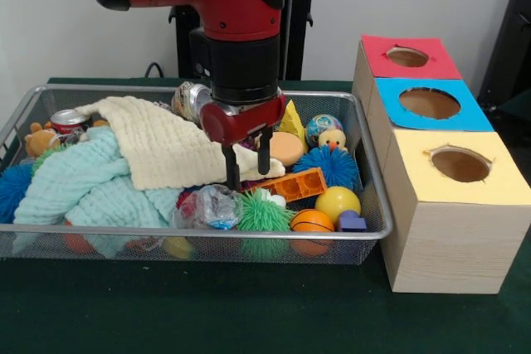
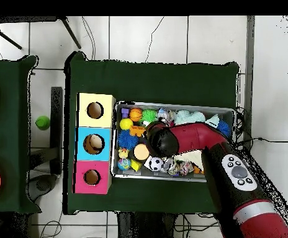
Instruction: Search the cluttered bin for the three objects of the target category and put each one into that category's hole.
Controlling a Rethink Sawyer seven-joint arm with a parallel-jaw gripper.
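My gripper (image 1: 247,165) hangs open in the middle of the wire bin (image 1: 373,180). Its fingers (image 1: 231,168) straddle the right end of a cream cloth (image 1: 166,143), just above an orange brick (image 1: 292,184). Around them lie a peach disc (image 1: 287,148), a blue spiky ball (image 1: 336,166), a green spiky ball (image 1: 264,213), a yellow ball (image 1: 337,202), a small basketball (image 1: 312,221) and a purple block (image 1: 352,222). From overhead the arm's wrist (image 2: 161,140) covers the fingers. Three boxes stand beside the bin, with holes in a red top (image 1: 407,56), a blue top (image 1: 429,103) and a yellow top (image 1: 460,164).
A mint cloth (image 1: 79,188) fills the bin's left part, with a teddy (image 1: 39,139) and a can (image 1: 68,119) behind it. A yellow chick (image 1: 333,139), a painted ball (image 1: 321,126) and a yellow wedge (image 1: 291,120) lie at the back right. A soccer ball (image 2: 154,163) shows overhead.
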